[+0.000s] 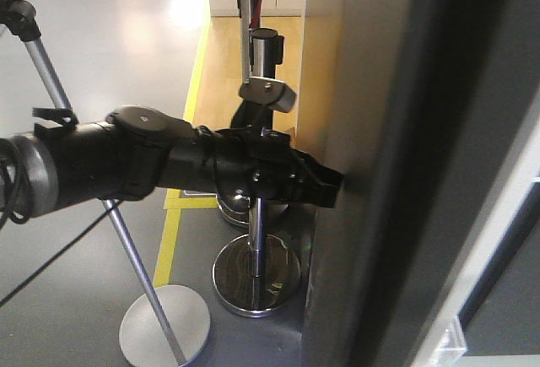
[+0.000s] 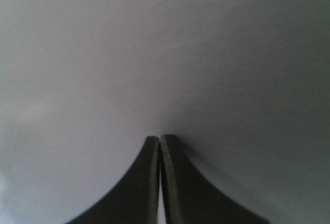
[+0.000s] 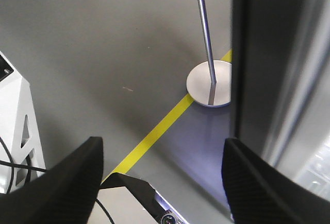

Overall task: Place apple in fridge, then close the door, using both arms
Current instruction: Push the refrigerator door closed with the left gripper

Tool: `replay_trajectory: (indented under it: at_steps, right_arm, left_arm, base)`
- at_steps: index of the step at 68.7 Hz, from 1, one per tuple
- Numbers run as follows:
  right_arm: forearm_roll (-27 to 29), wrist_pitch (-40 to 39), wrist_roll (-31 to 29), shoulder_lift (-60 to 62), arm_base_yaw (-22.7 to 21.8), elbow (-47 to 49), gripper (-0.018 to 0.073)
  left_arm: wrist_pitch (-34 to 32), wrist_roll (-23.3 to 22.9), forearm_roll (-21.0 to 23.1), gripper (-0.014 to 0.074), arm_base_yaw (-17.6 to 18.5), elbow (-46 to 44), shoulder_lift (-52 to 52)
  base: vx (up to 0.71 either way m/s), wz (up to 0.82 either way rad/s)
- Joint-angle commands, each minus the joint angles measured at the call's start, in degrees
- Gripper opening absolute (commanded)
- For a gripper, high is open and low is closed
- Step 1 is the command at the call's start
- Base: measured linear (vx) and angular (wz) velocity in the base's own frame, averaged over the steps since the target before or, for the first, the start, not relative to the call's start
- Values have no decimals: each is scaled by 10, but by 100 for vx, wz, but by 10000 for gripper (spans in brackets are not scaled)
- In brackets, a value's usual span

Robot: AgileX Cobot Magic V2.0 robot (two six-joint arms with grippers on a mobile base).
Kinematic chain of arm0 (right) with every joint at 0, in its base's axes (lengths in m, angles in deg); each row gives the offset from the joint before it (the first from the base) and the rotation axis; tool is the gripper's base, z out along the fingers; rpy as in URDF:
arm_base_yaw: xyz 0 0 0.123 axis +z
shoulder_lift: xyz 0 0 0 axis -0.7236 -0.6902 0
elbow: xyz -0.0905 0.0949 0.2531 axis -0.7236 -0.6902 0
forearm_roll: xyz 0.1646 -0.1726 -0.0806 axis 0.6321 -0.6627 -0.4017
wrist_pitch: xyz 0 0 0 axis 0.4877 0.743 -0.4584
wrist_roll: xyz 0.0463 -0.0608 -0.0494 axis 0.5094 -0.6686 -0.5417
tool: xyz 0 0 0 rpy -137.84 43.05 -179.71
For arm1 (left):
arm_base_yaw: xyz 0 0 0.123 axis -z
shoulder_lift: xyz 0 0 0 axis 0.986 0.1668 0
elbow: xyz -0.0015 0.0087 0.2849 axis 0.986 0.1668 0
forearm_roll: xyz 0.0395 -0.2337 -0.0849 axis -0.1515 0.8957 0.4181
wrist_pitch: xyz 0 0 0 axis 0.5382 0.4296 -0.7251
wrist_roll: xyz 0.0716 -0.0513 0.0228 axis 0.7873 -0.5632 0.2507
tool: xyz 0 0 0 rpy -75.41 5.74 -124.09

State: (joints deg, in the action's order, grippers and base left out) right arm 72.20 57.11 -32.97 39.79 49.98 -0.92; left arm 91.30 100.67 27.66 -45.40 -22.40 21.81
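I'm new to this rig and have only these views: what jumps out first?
The black left arm stretches across the front view, its shut hand tip-first against the dark door. Behind it stand chrome posts on a yellow-lined floor. The right hand hangs open over that floor, facing a silver pole.
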Motion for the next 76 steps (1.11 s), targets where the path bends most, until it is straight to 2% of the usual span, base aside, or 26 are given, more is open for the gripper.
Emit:
replay_trajectory:
  at_steps: [1,15,42,54,59,66,72,76]
  right_arm:
    - [23,-19,-7,-6,-2,13,472]
    - [23,-19,-7,-6,-2,13,472]
    - [23,-19,-7,-6,-2,13,472]
    - [23,-19,-7,-6,-2,13,472]
    - [23,-19,-7,-6,-2,13,472]
    - [23,-19,-7,-6,-2,13,472]
    - [23,-19,-7,-6,-2,13,472]
    - [23,-19,-7,-6,-2,13,472]
  left_arm:
    - [-18,35,65,-6,19,-18,-25]
    - [-15,78,123,-6,43,-49,2]
    - [-16,77,117,-6,87,-278,149]
    - [-14,77,113,-6,89,-305,161]
    - [-14,75,89,-6,89,-303,154]
    - [6,34,-3,-6,89,-303,138]
    - [15,-64,-117,-6,89,-303,118]
    - [15,-158,-209,-6,89,-303,103]
  base:
    - [0,0]
    - [0,0]
    - [0,0]
    - [0,0]
    - [0,0]
    - [0,0]
    - [0,0]
    - [0,0]
